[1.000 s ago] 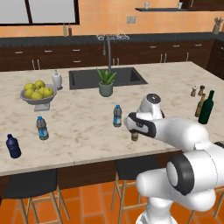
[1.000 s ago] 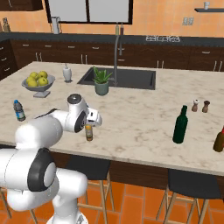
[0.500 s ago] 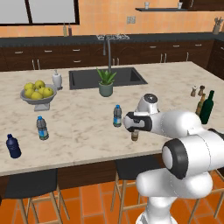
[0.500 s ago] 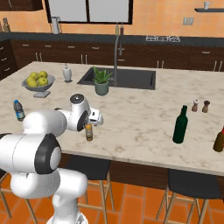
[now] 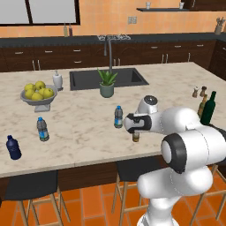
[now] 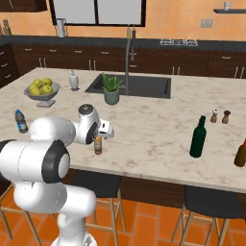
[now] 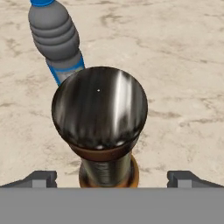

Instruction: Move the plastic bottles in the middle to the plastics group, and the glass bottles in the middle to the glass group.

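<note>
The gripper (image 7: 111, 177) is hanging low over the amber beer bottle (image 7: 103, 131), its two fingertips (image 7: 39, 178) spread wide to either side of the neck and touching nothing; in the hand view the bottle's dark cap is sitting right between them. Against the earlier pictures the wrist has been reaching forward, away from the arm's own body and settling closer above the bottle, which has stayed upright near the front edge of the island counter (image 5: 84, 132). That suggests the approach is nearly done and a grasp of the neck is coming next, though nothing is gripped yet and no bottle has been delivered in these pictures. Just beyond the beer bottle, the small clear water bottle (image 5: 118, 117) with its blue cap is standing beside it, unmoved. Farther off, to the robot's right, the green wine bottle (image 6: 198, 137) is standing in place near the olive-brown bottle (image 6: 240, 153) of the glass group and the salt and pepper shakers (image 6: 220, 116). Away to the left, the plastics group is waiting: another clear bottle (image 5: 42, 129) and the dark blue bottle (image 5: 13, 147).
</note>
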Tool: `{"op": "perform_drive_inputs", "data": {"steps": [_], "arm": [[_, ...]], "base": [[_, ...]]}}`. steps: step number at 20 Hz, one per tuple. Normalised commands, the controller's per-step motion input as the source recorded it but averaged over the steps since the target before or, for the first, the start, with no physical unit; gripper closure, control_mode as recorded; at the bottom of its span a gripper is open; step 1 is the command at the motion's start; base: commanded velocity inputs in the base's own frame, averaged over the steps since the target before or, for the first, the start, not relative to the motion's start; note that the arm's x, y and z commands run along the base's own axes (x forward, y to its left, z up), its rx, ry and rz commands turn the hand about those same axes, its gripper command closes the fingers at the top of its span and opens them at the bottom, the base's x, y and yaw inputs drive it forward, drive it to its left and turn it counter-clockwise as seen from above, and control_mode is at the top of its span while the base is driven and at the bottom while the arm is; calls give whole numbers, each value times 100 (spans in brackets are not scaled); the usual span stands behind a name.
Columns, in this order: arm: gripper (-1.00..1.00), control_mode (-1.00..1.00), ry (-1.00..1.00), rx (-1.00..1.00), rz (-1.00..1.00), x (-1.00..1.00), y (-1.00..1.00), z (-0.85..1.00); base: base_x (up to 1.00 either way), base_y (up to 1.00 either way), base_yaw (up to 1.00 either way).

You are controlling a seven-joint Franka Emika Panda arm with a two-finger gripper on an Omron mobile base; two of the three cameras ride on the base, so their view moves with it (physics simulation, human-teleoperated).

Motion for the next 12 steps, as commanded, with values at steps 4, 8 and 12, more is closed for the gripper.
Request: {"op": "perform_drive_inputs", "data": {"steps": [4, 8, 12], "arm": [[-100, -100, 0, 0, 0, 0, 0, 0], [100, -100, 0, 0, 0, 0, 0, 0], [100, -100, 0, 0, 0, 0, 0, 0]], "base": [[0, 0, 0], [0, 0, 0], [0, 0, 0]]}}
